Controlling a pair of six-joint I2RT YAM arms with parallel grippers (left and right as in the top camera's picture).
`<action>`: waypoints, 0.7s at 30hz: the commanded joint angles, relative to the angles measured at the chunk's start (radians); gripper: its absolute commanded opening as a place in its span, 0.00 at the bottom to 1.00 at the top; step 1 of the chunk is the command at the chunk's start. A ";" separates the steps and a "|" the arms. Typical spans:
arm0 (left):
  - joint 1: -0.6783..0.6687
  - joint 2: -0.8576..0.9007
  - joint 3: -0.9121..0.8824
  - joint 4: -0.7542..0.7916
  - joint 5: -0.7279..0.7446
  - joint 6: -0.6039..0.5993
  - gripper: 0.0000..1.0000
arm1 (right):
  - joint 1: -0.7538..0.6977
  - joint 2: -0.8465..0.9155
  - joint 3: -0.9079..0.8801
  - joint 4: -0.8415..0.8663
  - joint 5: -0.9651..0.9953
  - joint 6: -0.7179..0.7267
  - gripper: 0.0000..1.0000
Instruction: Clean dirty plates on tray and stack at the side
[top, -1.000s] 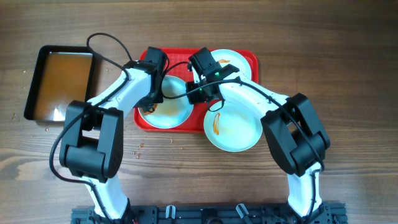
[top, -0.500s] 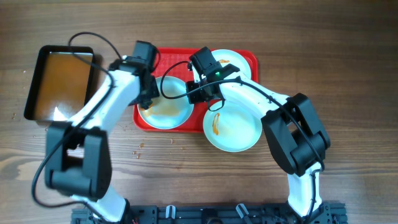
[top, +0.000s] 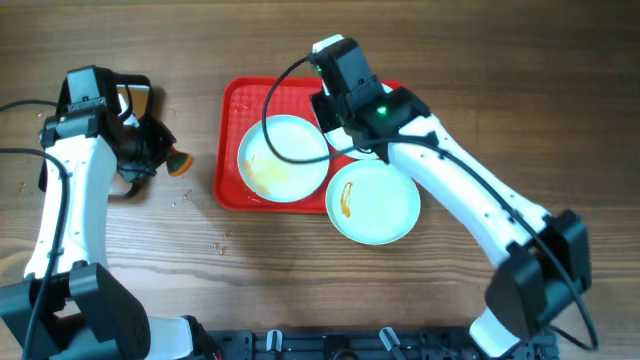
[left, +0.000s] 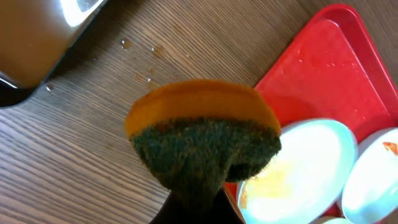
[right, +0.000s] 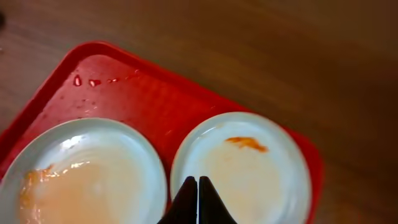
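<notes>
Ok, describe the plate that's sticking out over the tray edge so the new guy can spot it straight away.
Find the red tray in the middle of the wooden table. One plate overlaps the tray's near corner on the robot's right, partly out over the wood. Its neighbour lies fully inside the tray with a pale yellow film; this one has a single thin orange streak.

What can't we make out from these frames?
Back plate: overhead, hidden under the right arm; right wrist frame cuts its lower edge.
Black tray: overhead, mostly under the left arm; left wrist frame crops it.
Left gripper: fingers buried behind the sponge in left wrist.
</notes>
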 joint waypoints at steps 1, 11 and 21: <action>0.000 -0.010 -0.003 0.000 0.032 0.023 0.04 | 0.087 -0.037 0.018 -0.014 0.219 -0.085 0.04; 0.000 -0.010 -0.003 -0.022 0.032 0.023 0.04 | 0.053 0.251 0.018 -0.174 -0.208 0.307 0.50; 0.000 -0.010 -0.003 -0.022 0.032 0.023 0.04 | 0.048 0.332 0.016 -0.126 -0.169 0.332 0.50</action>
